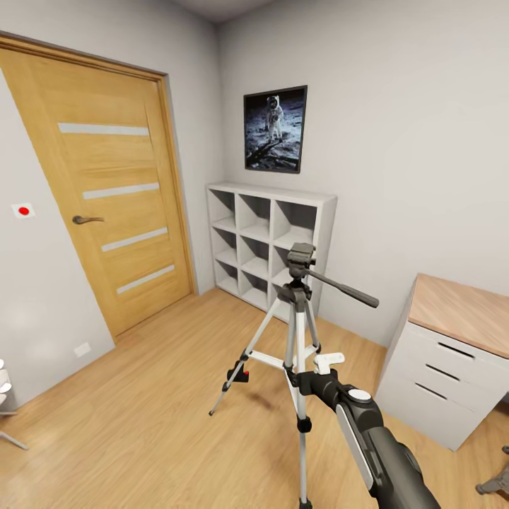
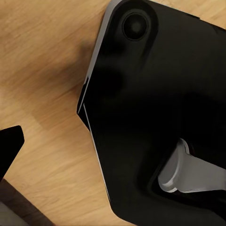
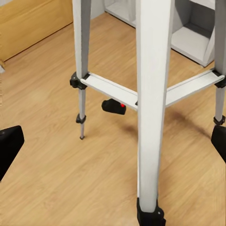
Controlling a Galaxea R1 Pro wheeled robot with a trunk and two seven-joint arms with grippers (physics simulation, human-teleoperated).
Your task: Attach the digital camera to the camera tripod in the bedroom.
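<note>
The camera tripod (image 1: 300,283) stands on the wood floor in the middle of the bedroom, silver legs spread and its pan handle (image 1: 346,288) pointing right. The digital camera (image 1: 241,373), small and black with a red spot, lies low by the tripod's left leg. The right wrist view has the digital camera (image 3: 114,106) on the floor beyond a cross brace (image 3: 109,91). My right gripper (image 1: 328,363) hovers close to the near leg (image 3: 151,108), open (image 3: 114,146) and holding nothing. My left gripper (image 2: 113,150) hangs over the robot's black base, one dark fingertip (image 2: 10,143) at the frame's edge.
A white cube shelf (image 1: 268,240) stands against the far wall behind the tripod. A white drawer unit with a wooden top (image 1: 459,311) is at the right. A closed wooden door (image 1: 106,205) is on the left. A chair foot (image 1: 495,484) shows at the bottom right.
</note>
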